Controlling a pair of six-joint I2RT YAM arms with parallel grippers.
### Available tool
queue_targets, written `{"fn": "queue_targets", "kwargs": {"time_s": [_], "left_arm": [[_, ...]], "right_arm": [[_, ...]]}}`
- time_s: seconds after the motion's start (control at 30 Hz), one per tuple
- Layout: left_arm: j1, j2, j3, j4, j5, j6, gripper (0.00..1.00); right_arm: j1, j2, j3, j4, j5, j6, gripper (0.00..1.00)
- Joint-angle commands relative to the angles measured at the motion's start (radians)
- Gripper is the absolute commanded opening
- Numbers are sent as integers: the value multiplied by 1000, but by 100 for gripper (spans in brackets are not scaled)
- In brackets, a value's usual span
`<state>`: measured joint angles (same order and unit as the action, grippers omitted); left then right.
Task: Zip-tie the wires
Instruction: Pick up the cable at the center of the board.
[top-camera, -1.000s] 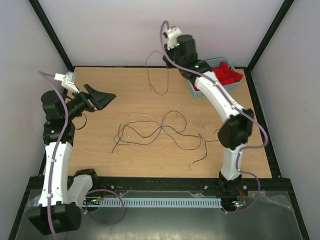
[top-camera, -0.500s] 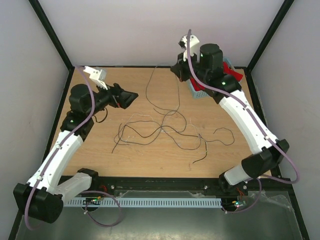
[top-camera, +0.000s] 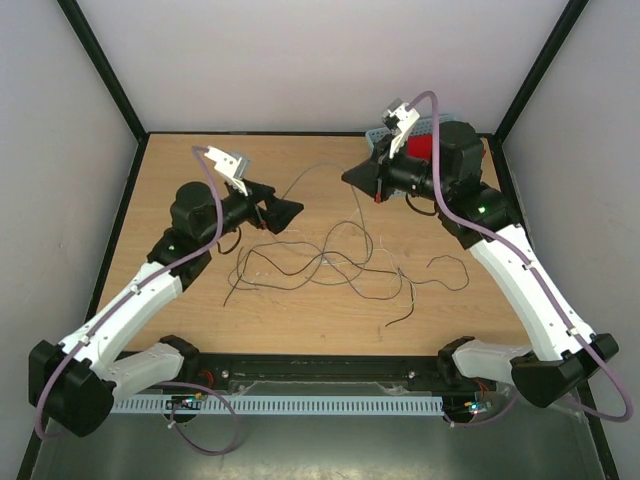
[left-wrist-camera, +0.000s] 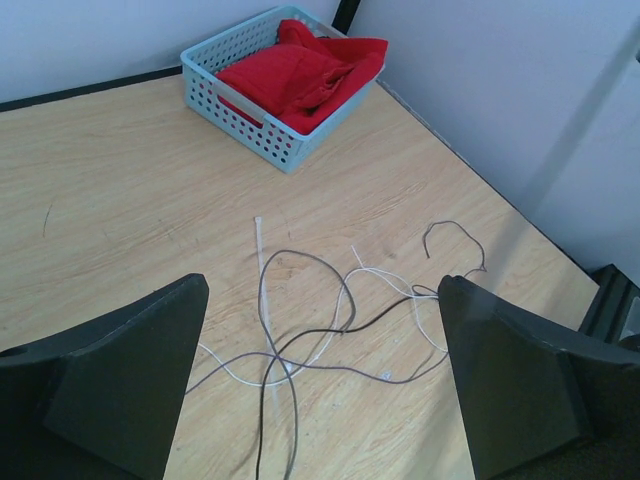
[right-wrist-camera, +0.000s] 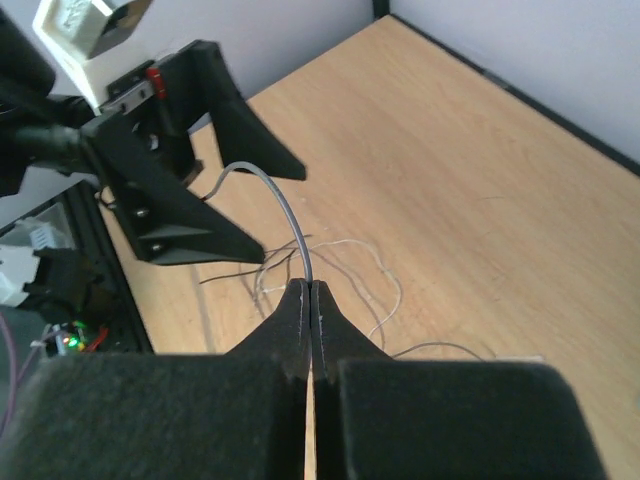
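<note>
Left hand (top-camera: 287, 213) is spread wide open with nothing in it, hanging over the worktop (top-camera: 300, 325). The wires (top-camera: 320, 262) sprawl in a loose tangle mid-worktop, zip tie (left-wrist-camera: 259, 245) lying flat among them. Right hand (right-wrist-camera: 308, 290) is pinched shut on one strand, up in the air. Basket (left-wrist-camera: 240, 110) with a red cloth (left-wrist-camera: 300, 70) sits in the far right corner.

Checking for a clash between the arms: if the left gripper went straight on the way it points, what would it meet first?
Most likely the wire held up by the shut right gripper; it arcs just ahead of the open left gripper. Depth is unclear, so it might pass beside it.
</note>
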<state>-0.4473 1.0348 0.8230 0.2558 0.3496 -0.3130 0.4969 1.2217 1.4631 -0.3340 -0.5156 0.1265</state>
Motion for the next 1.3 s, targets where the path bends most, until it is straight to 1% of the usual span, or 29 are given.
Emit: {"fn": "queue_targets", "kwargs": {"time_s": [0.0, 0.07, 0.13, 0.2, 0.3, 0.37, 0.53, 0.57, 0.63, 0.77, 0.87, 0.97, 1.03, 1.17, 1.27], "left_arm": [[-39, 34, 7, 71, -75, 59, 99], [-54, 44, -6, 71, -92, 77, 97], [-62, 46, -29, 71, -91, 88, 91], [-67, 40, -58, 72, -94, 91, 82], [-74, 17, -103, 85, -124, 93, 65], [-74, -1, -128, 101, -138, 97, 57], [-75, -41, -178, 158, -175, 92, 43], [-74, -47, -185, 167, -180, 91, 42], [-74, -57, -199, 184, -178, 85, 43], [-74, -75, -228, 196, -130, 64, 55], [-74, -114, -283, 196, -164, 11, 61], [-74, -177, -361, 197, -193, -73, 69], [-72, -237, -413, 197, -215, -140, 73], [-70, -398, -507, 195, -270, -300, 74], [-67, -495, -535, 191, -290, -390, 76]], "right_arm": [[-1, -51, -48, 56, -109, 60, 0], [-1, -76, -58, 56, -86, 59, 0], [-1, -102, -64, 56, -54, 60, 0], [0, -124, -69, 56, -38, 68, 0], [-1, -133, -74, 56, -62, 83, 0], [-1, -138, -79, 56, -78, 91, 0], [-1, -149, -93, 57, -77, 96, 0], [-1, -151, -97, 59, -76, 98, 0], [-1, -152, -106, 67, -73, 102, 0], [-1, -147, -119, 77, -17, 107, 0], [-1, -148, -133, 103, 0, 119, 0], [0, -157, -148, 133, -24, 129, 0], [0, -157, -151, 134, -18, 122, 0], [0, -150, -169, 135, 30, 110, 0], [0, -138, -184, 151, 43, 119, 0]]}}
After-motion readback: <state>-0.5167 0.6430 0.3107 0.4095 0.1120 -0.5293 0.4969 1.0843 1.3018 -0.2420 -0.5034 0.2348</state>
